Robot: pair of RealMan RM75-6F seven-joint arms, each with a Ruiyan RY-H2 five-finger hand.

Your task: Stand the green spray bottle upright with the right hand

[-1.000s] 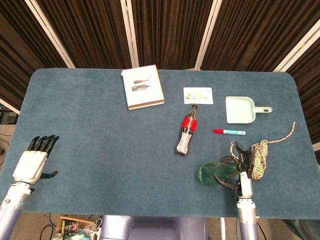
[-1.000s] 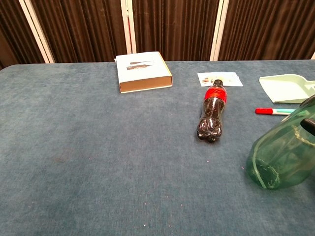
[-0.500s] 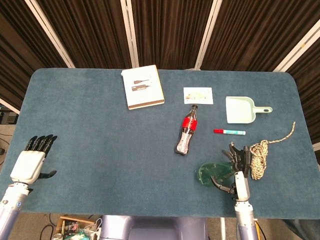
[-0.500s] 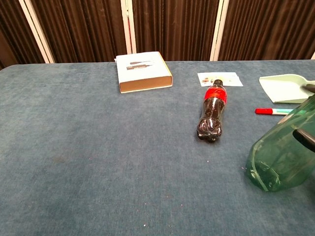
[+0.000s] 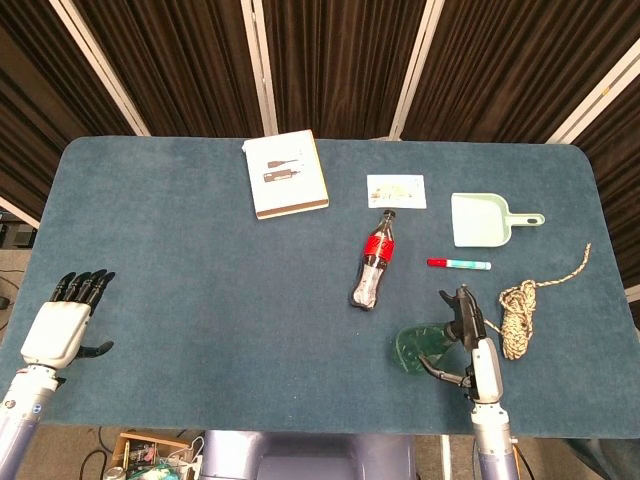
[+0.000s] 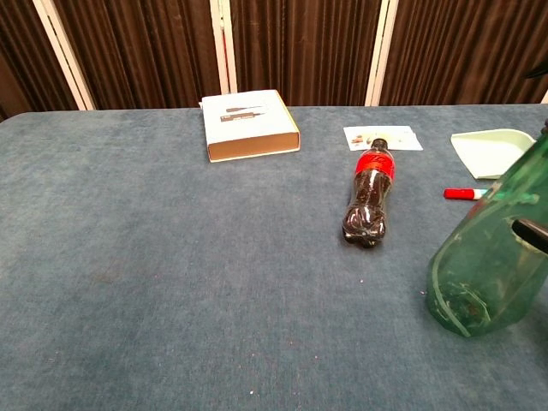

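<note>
Your right hand (image 5: pixel 470 345) grips the green spray bottle (image 6: pixel 488 257), tilted base-down near the cola bottle (image 5: pixel 372 264), so it can pivot upright on the table (image 5: pixel 200 290).

The spray bottle (image 6: pixel 492 257) is glossy see-through green plastic; the table (image 5: pixel 180 270) wears matt blue cloth; the rope (image 5: pixel 520 315) looks rough and fibrous.

Blue felt-topped table (image 5: pixel 200 270) with scattered objects.
Around the lying dark cola bottle (image 5: pixel 372 268): white box (image 5: pixel 287 174) far-left, red-capped marker (image 5: pixel 458 264) beside, rope coil (image 5: pixel 518 315) near-right.
</note>
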